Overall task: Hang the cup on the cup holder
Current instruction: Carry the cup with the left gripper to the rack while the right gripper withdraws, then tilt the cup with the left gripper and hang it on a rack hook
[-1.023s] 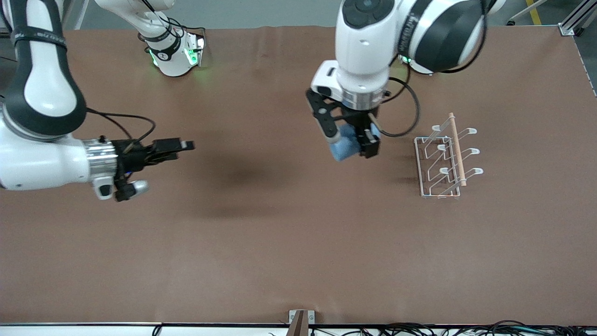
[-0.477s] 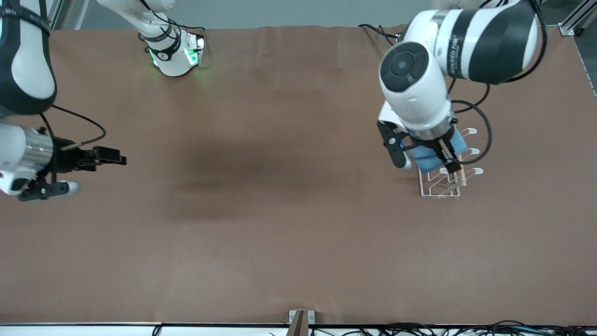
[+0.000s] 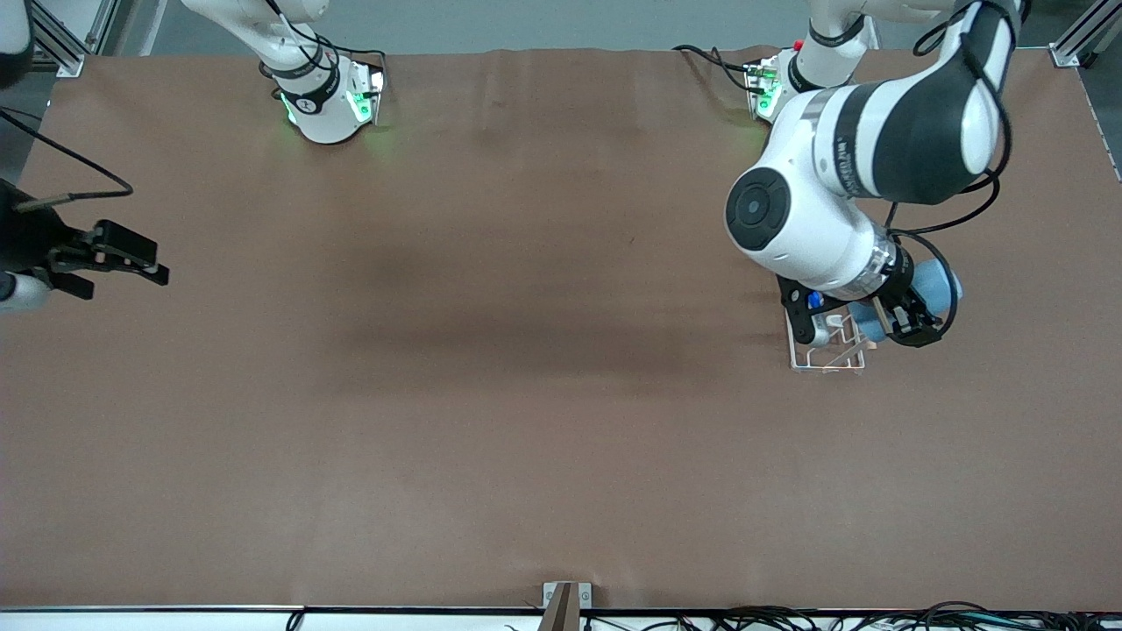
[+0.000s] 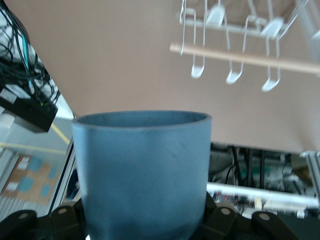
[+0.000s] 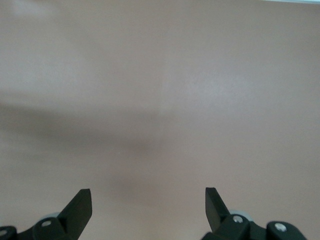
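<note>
The light-blue cup (image 3: 933,287) is held in my left gripper (image 3: 877,321), which is shut on it above the cup holder (image 3: 826,369). My left arm covers most of this white wire rack; only the part of its base nearest the front camera shows. In the left wrist view the cup (image 4: 142,170) fills the space between the jaws, its open rim pointing away from the gripper. Ahead of it are the rack's looped prongs (image 4: 232,75) and wooden rod (image 4: 240,56), apart from the cup. My right gripper (image 3: 145,261) is open and holds nothing, at the right arm's end of the table.
The brown table surface (image 3: 526,394) is bare. The two robot bases (image 3: 329,101) stand along the edge farthest from the front camera. Cables (image 3: 789,618) run along the edge nearest that camera. The right wrist view shows only bare table (image 5: 160,100).
My left arm has carried the cup from over the middle of the table to above the cup holder. My right arm has drawn back toward its end of the table, still open.
</note>
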`<state>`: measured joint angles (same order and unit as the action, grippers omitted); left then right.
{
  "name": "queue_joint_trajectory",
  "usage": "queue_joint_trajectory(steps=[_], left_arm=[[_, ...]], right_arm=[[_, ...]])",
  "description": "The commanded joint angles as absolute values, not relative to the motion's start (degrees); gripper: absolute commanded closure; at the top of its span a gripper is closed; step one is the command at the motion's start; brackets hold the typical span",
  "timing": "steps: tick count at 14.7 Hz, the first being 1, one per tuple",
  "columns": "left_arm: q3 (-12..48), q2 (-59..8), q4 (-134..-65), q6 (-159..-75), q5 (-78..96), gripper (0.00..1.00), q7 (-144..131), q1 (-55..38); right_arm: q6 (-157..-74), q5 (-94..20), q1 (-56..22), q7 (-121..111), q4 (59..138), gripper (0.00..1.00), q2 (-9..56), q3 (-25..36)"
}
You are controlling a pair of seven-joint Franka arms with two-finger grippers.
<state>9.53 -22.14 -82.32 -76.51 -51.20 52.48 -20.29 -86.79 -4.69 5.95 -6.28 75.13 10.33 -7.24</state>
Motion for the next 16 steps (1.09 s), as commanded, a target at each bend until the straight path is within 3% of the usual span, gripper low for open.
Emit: queue_joint_trajectory(steps=[1,11,16], left_arm=[[9.84,-22.67,-87.88,-76.11,-58.26,0.51,52.74,-20.57],[9.76,-27.24,-97.73,-75.85,-62.31,0.53,49.31,-21.88],[9.84,-29.88,-98.17,-75.76,-62.31,0.53,46.77,-22.94]], right_arm=[[-83.86,-3.34,5.89,-5.45,72.87,0.0,8.8,-7.47],[-68.13,-1.4,3.52,-5.45,66.97,0.0,4.58,-4.93],[-71.71,-1.4,1.41,0.17,71.79,0.0,1.67,-1.85]])
